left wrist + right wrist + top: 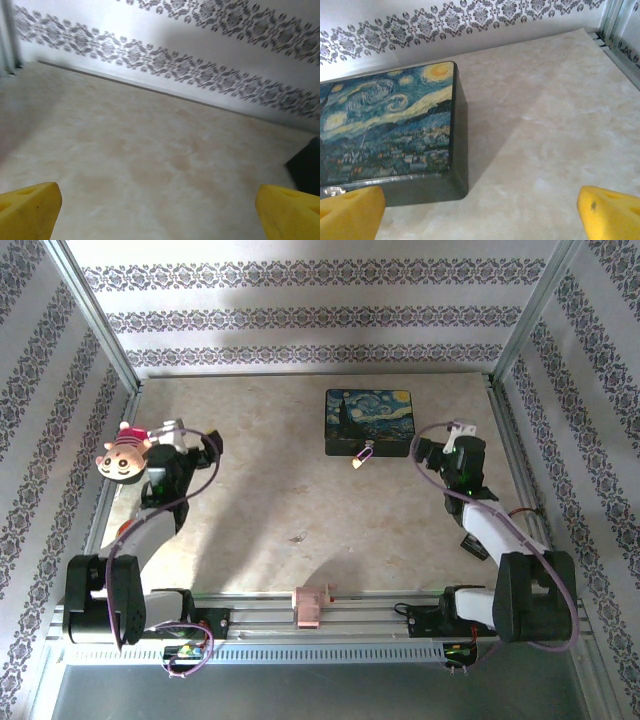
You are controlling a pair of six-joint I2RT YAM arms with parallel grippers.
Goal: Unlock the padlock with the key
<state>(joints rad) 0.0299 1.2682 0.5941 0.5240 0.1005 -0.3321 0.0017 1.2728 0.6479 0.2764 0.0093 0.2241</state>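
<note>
The tiny brass-yellow padlock (360,457) hangs at the front of the painted starry-night box (368,418), at the back middle of the table. A tiny dark speck (298,536) lies on the table's middle; it may be the key, but it is too small to tell. My left gripper (203,443) hovers at the left, far from the box, open over bare table (160,220). My right gripper (432,448) is just right of the box, open with nothing between its yellow fingers (480,215). The box's near right corner (457,175) lies ahead of it on the left.
A cartoon toy head (125,454) lies beside the left arm. A pink block (311,605) sits on the front rail. Patterned walls and metal frame posts enclose the marble-look table (300,490). The box's dark edge (306,170) shows at the right of the left wrist view.
</note>
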